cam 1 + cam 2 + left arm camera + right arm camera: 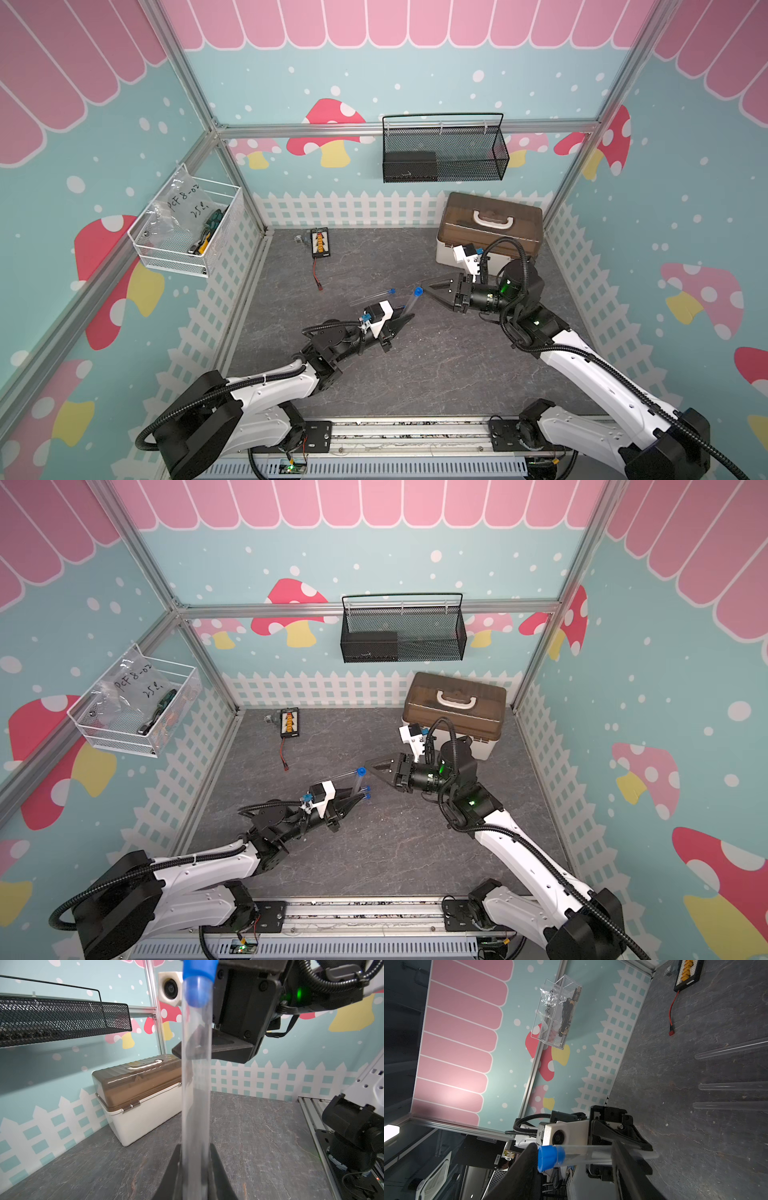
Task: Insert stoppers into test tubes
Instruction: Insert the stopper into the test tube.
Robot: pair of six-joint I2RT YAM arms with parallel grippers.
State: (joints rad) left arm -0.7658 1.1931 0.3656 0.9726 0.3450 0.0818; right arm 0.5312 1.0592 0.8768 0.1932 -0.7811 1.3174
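Holding one test tube [196, 1095] in my left gripper [406, 318], I have these jaws closed tight on the part near its rounded end. The tube stands out tilted above the table [415, 374]. A blue stopper [549, 1157] sits in its mouth, partly inside the clear wall.

My right gripper [574, 1147] is at this same end. Its jaws are parted, wider than the stopper, and the stopper is between the two fingers. One finger [527, 1159] is just beside the stopper's head, but this part is blurred and I cannot tell if it touches.

Three other tubes [733, 1086] lie side by side on the table, near my left gripper. In a top view one of them shows a second stopper [391, 291] in its end. The brown-lid box [490, 224] stands at the back, behind my right arm.
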